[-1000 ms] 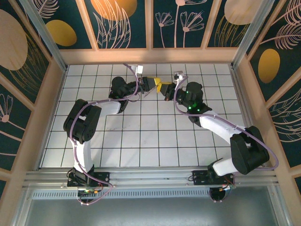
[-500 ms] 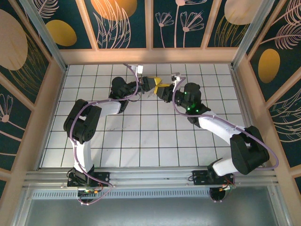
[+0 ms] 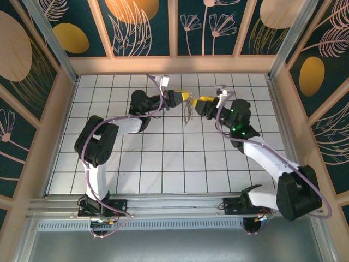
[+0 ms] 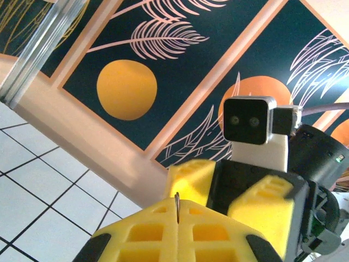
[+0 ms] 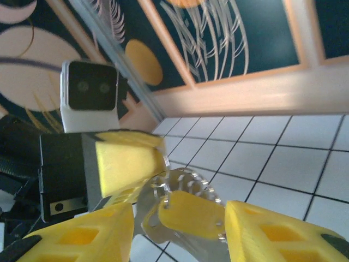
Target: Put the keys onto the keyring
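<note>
My left gripper [image 3: 184,97] is held up over the far middle of the floor, shut on the keyring. In the left wrist view its yellow fingers [image 4: 147,232] press together on the thin metal edge of the keyring [image 4: 177,203]. The keyring [image 5: 214,186] is a silver beaded loop. A yellow-headed key [image 5: 192,214] and a silver blade [image 5: 148,230] [image 3: 188,113] hang at it, and they dangle below the left fingers. My right gripper [image 5: 180,232] faces the left one. It is open, and the key lies in the gap between its fingers.
White tiled floor [image 3: 163,158] lies below both arms. A wooden rail and painted wall panels [image 3: 174,64] close the far side just behind the grippers. The right arm's camera [image 4: 249,120] sits directly opposite my left fingers.
The right gripper has opened from shut and pulled back to the right, letting go of the key. The left gripper stays shut on the keyring, which now hangs free below it.
</note>
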Controlling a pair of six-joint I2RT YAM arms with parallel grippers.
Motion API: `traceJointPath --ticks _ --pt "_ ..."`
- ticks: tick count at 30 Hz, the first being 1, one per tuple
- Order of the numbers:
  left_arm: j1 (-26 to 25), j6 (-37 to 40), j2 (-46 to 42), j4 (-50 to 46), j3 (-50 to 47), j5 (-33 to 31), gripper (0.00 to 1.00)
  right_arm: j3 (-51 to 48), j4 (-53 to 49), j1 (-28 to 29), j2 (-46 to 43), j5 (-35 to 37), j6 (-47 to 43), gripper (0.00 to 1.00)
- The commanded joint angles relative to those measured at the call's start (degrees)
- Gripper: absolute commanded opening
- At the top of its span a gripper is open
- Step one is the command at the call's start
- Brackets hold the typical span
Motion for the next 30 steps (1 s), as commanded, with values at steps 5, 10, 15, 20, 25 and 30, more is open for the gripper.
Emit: traceJointPath --ticks 5,10,15,20,25,30 --pt "-0.2 0.0 -0.2 2.9 2.5 1.6 0.0 -0.9 1.4 -4.1 -2.9 -1.5 2.6 0.48" --pt "-0.2 0.0 0.0 3.0 2.5 1.8 0.0 0.4 3.4 -4.4 -0.4 -2.3 3.9 0.47" --pt "-0.2 -0.3 0.0 3.3 2.5 2.2 0.0 1.5 7.4 -4.3 3.1 -5.5 6.4 0.46" --pt "-0.2 -0.2 -0.1 3.6 1.6 2.4 0.0 2.1 13.2 -5.1 6.6 -10.6 10.7 0.43" --pt "-0.2 -1.0 -0.1 4.9 0.7 2.3 0.0 2.7 18.3 -5.6 10.1 -12.8 15.3 0.38" --pt "-0.2 -1.2 -0.2 5.1 0.5 1.9 0.0 2.0 26.0 -5.3 13.3 -15.4 20.7 0.37"
